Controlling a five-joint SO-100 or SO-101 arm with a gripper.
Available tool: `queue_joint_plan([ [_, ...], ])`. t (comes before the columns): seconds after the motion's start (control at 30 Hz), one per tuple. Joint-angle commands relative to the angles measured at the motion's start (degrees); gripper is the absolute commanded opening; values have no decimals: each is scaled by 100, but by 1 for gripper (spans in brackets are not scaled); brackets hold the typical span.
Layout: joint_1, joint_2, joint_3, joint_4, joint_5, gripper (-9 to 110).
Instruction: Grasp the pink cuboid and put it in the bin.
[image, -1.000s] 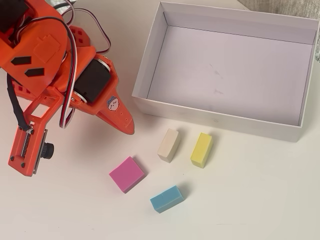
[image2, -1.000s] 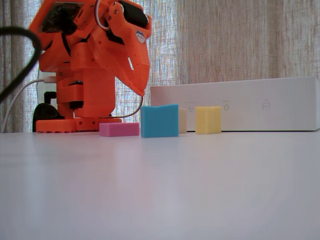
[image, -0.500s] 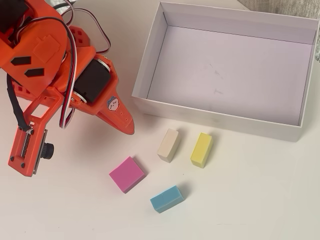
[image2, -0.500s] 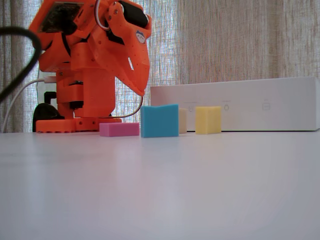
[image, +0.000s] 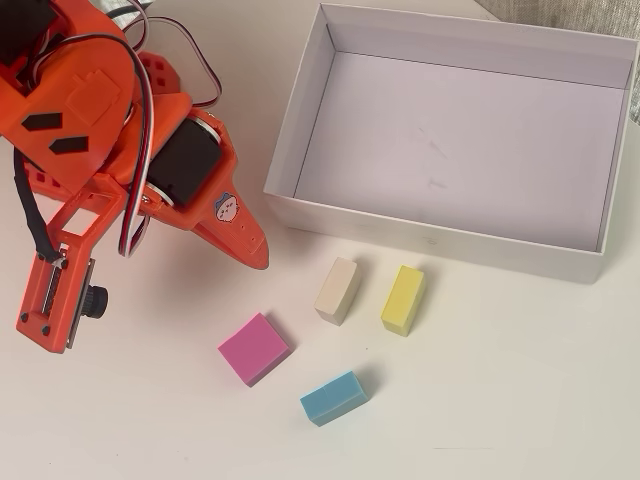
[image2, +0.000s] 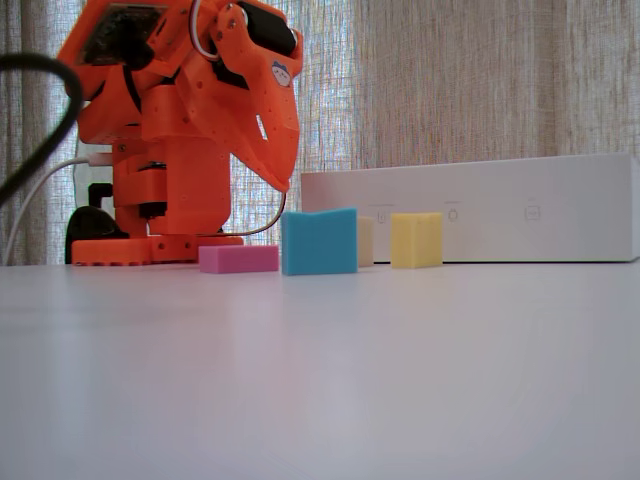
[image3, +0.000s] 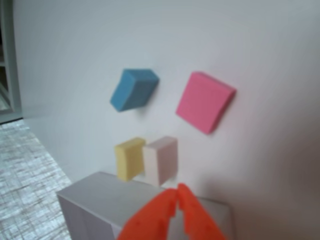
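Observation:
The pink cuboid lies flat on the white table, apart from the other blocks. It also shows in the fixed view and in the wrist view. The bin is a large white box at the upper right, empty inside, and shows in the fixed view and the wrist view. My orange gripper hangs above the table, between the bin's near corner and the pink cuboid, touching neither. Its fingertips meet in the wrist view; it is shut and empty. It is raised in the fixed view.
A blue block lies right of the pink one. A cream block and a yellow block stand side by side just before the bin's front wall. The arm's base and cables fill the upper left.

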Motion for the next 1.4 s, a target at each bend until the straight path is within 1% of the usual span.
queue_joint_plan([
  [0.0,-18,-26,-18,-44,-79,-8],
  [0.7,-158,-26,-9,-53,-202,-8],
  [0.87,-176,-18,0,-246,-211,24],
  [0.93,-158,-123,-202,-589,-211,26],
  [1.03,-272,-826,-1037,-1213,-141,26],
  [1.13,-536,-1767,-2197,-1503,141,26],
  [1.2,-659,-2461,-3164,-1538,527,26],
  [1.27,-738,-3155,-4184,-1512,659,26],
  [1.37,-773,-4307,-5906,-1160,1011,26],
])
